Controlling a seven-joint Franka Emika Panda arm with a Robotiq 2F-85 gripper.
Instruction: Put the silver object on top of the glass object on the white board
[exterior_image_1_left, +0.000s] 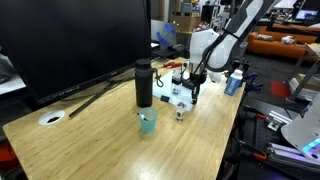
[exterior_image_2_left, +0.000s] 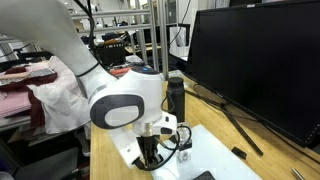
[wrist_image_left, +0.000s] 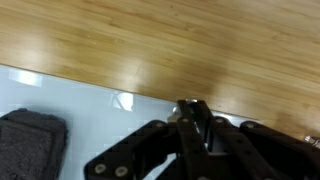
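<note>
In the wrist view the claw (wrist_image_left: 192, 108) was pinched narrow at the edge of the white board (wrist_image_left: 100, 135); the board spread left and nearer.

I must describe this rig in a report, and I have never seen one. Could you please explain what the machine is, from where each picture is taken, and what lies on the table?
The machine is a white robot arm with one hand at its end. Two pictures come from cameras outside the robot, looking at the wooden table from different places. The third comes from a camera on the wrist, looking down past the hand. On the table stand a large black monitor, a black bottle and a teal cup; a small round white disc lies near one edge. The hand hangs near the edge of a thin white board, where a dark grey thing lies. Its fingers look close together, but I cannot tell whether they hold anything.
</note>
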